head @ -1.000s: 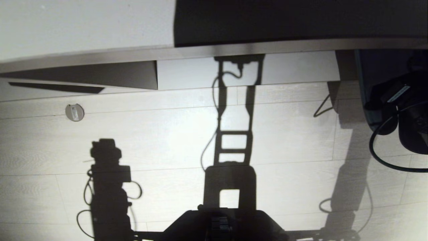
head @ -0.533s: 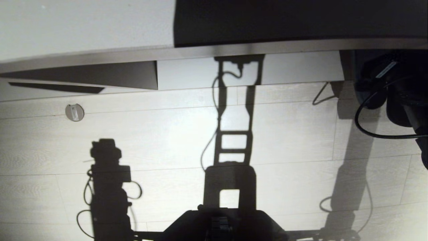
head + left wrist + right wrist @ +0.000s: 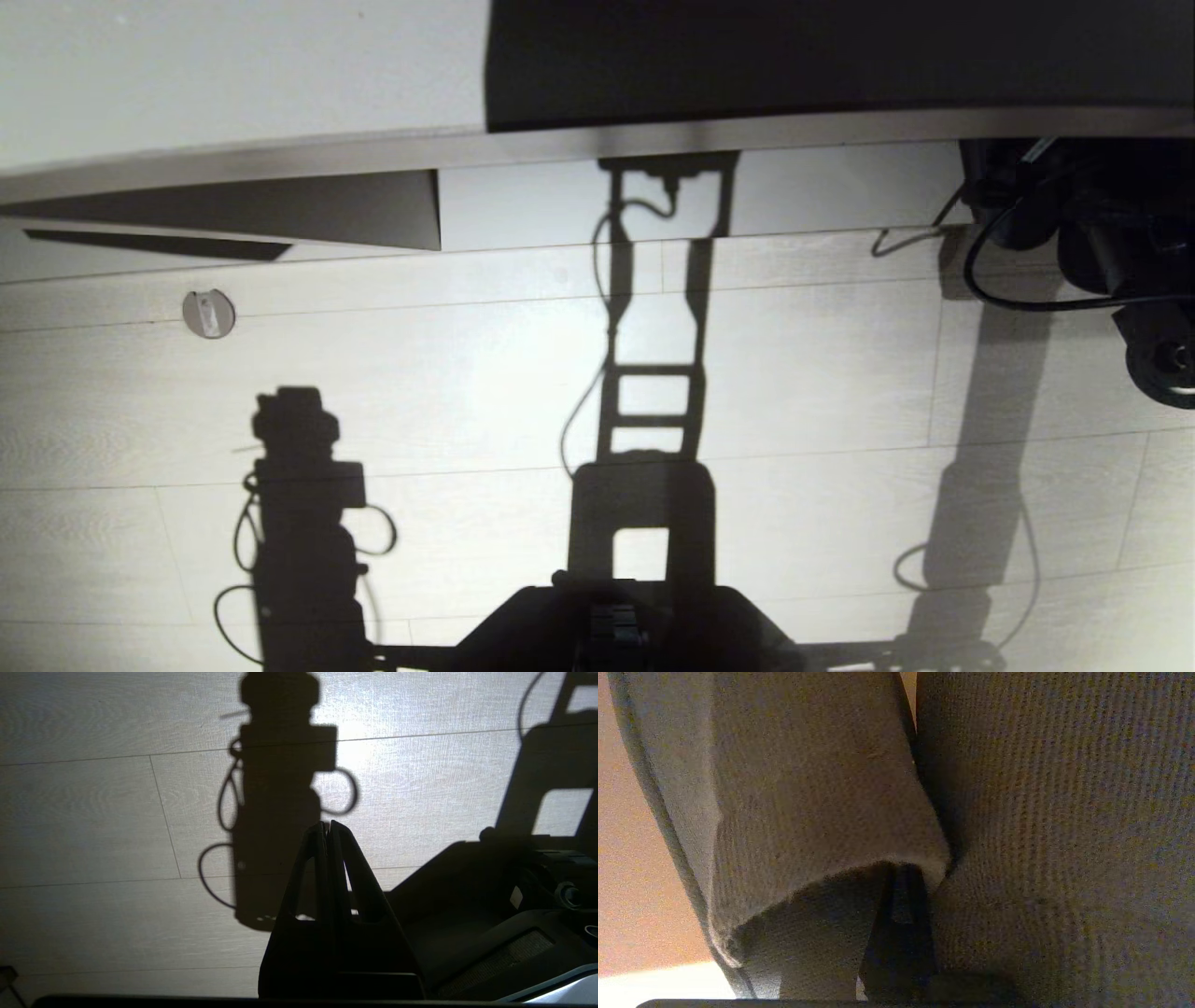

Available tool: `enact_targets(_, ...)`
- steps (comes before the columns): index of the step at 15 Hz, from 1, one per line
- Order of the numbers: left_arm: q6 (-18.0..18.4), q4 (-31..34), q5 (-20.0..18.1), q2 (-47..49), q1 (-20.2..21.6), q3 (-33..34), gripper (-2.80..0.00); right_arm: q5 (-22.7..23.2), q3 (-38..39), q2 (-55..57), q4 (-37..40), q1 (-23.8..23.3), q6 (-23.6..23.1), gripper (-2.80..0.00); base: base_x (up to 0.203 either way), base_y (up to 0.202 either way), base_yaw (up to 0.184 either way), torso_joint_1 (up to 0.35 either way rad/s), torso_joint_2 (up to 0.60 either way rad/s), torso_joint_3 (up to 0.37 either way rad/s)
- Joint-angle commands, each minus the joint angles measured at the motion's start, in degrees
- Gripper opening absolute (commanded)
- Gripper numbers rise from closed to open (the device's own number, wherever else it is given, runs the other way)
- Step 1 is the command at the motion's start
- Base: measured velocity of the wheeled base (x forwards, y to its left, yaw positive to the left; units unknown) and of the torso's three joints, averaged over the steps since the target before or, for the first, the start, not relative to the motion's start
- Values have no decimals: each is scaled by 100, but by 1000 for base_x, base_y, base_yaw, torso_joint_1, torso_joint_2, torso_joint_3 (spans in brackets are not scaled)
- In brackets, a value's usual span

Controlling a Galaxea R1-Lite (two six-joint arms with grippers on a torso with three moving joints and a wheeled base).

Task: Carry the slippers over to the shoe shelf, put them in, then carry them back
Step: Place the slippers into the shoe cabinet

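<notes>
Two dark grey fabric slippers (image 3: 808,788) fill the right wrist view side by side, their sides pressed together. My right gripper (image 3: 903,872) is shut on them, and only its dark fingers (image 3: 901,933) show below the fabric. In the head view my right arm (image 3: 1102,233) reaches into a dark opening at the upper right, under the pale board of the shoe shelf (image 3: 840,126); the gripper and slippers are hidden there. A pale wood surface (image 3: 626,858) shows beside the slippers. My left gripper (image 3: 327,823) hangs shut and empty over the floor.
A round metal stop (image 3: 208,313) sits on the pale plank floor at the left. The right arm's black cable (image 3: 1018,303) loops below the opening. My own base (image 3: 616,625) is at the near edge, and arm and trunk shadows lie across the floor.
My right arm has moved from the right edge down and forward into the dark opening under the board. The rest of the scene and the left arm have not moved.
</notes>
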Motion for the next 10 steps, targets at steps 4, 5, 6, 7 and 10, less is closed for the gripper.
enact_targets(4,-2,-2,0,6,1,1,-280,-188,-1027,445,360,36,4,-280,0,0,0,0,0,0)
enact_targets(5,-2,-2,0,-2,1,1,-280,-205,-1214,532,446,36,8,-280,0,0,0,0,0,0)
enact_targets(6,-2,-2,0,0,1,1,-280,-213,-1309,567,527,36,14,-280,0,0,0,0,0,0)
enact_targets(7,-2,-2,0,-2,1,1,-280,-239,-1365,573,588,36,13,-280,0,0,0,0,0,0)
enact_targets(10,-2,-2,0,6,1,1,-280,-265,-1400,565,597,27,22,-280,0,0,0,0,0,0)
